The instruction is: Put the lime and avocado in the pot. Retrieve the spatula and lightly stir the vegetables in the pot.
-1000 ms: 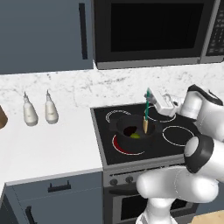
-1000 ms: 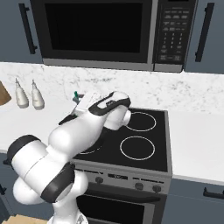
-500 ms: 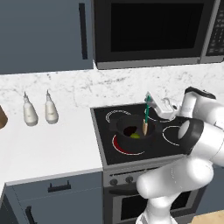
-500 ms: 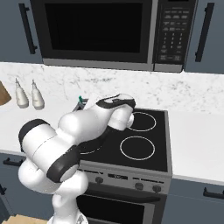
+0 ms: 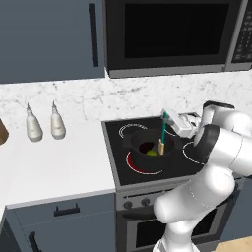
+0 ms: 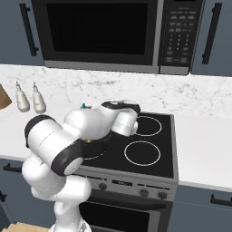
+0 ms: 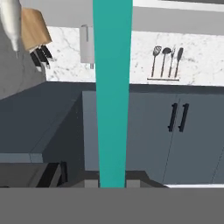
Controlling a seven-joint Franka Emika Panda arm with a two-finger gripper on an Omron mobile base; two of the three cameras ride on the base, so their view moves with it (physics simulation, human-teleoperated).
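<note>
The dark grey pot (image 5: pixel 137 142) stands on the stove's front left burner. The spatula (image 5: pixel 163 131) stands nearly upright in it, its tan blade down inside and its teal handle up. My gripper (image 5: pixel 167 118) is shut on the top of that handle, just above the pot's right rim. In the hand view the teal spatula handle (image 7: pixel 112 87) runs straight up from between the fingertips of the gripper (image 7: pixel 113 180). The yellow-green lime (image 5: pixel 152 153) lies in the pot beside the blade. I cannot make out the avocado against the pot's dark inside. From the right, my arm hides the pot.
Two pale bottles (image 5: pixel 34 129) (image 5: pixel 57 126) stand on the counter left of the stove, a wooden block (image 5: pixel 1 132) beyond them. The microwave (image 5: pixel 172 34) hangs above the stove. Two bare burners (image 6: pixel 142 152) lie to the right.
My arm's elbow has swung up and round behind the hand. The spatula has stayed upright in the pot, almost in the same place.
</note>
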